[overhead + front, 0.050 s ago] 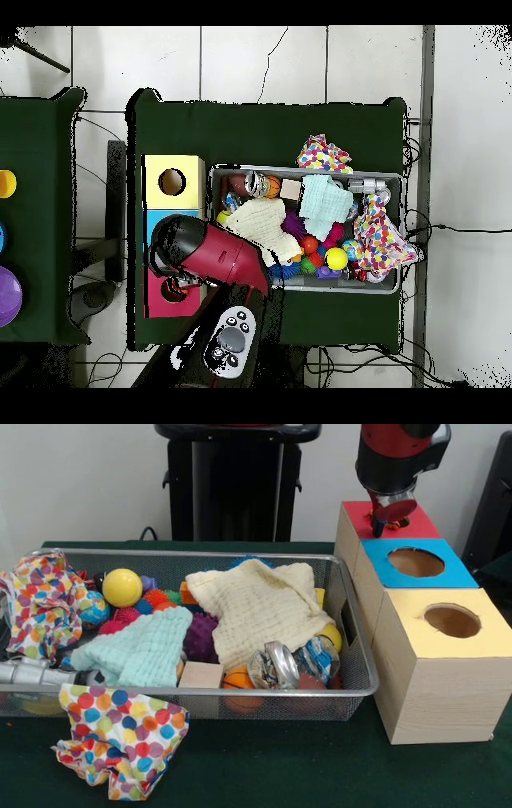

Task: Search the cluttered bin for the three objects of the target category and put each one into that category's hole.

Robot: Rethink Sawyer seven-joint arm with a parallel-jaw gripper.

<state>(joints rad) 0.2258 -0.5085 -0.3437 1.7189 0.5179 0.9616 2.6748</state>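
Polka-dot cloth (120, 740), crumpled on the green table (264, 768) at the front rim of the wire bin (352, 664). Bin holds a crushed can (274, 666), mint cloth (144, 648), cream cloth (260, 612) and yellow ball (122, 586). Beside its right end: yellow box (448, 664), blue box (416, 564), red box (400, 522), each with a hole on top. Gripper (390, 518) sits low at the red box's hole; open or closed cannot be told, nor any held item. Judgement: centre squarely over the hole and release low, so nothing catches the rim.
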